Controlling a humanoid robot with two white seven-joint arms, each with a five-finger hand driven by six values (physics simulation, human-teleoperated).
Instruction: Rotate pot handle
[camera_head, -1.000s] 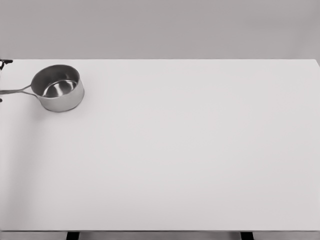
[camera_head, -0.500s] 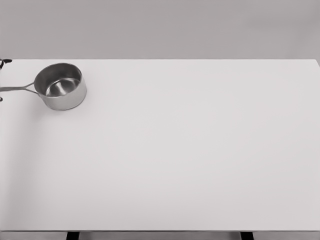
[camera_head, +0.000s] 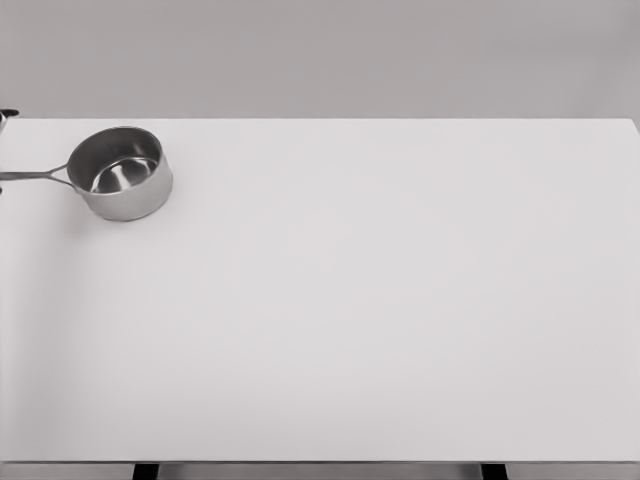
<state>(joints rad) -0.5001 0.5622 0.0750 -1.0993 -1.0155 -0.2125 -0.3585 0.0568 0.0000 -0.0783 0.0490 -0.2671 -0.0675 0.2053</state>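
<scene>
Head view | pot (camera_head: 120, 173) upright, far-left table (camera_head: 380, 300) | handle (camera_head: 35, 176) cut off at edge | hand state: cannot tell

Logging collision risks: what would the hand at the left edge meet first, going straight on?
Its heading cannot be told: only dark slivers show there. Moving rightward, it would probably meet the handle of the pot first.

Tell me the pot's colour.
Shiny silver-grey metal pot, shown in the head view.
</scene>
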